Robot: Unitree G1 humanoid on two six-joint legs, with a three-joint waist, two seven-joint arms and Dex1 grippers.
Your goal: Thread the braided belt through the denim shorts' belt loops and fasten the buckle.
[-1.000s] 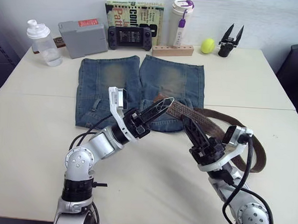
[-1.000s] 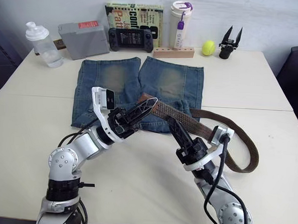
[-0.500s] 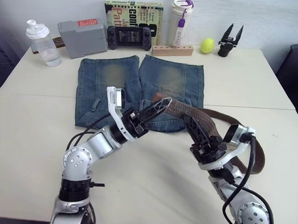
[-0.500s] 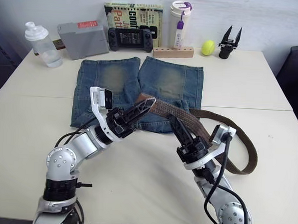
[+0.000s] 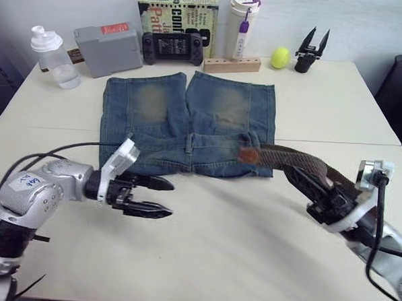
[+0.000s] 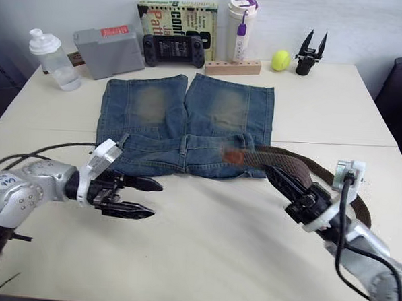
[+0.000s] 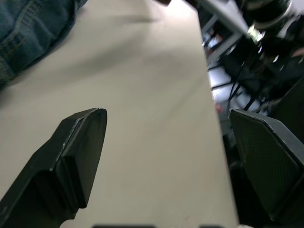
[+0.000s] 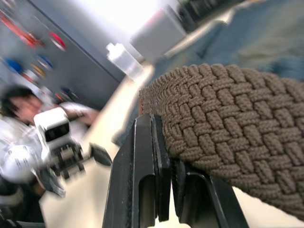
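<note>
Denim shorts [image 5: 189,126] flat on table [image 5: 223,246], waistband toward robot, legs toward far edge. Braided belt [image 5: 291,160] held up in air, tan tip above waistband's right end, strap trailing off right over table. Right gripper [image 5: 300,181] clamped on braided belt just right of shorts, fingers [image 8: 147,161] pinching weave. Left gripper [image 5: 161,197] spread wide, empty, above bare table near waistband's left end. Belt loop [image 5: 190,142] at waistband centre unthreaded.

Even bright light, soft shadows; right wrist bkgd blurred.
</note>
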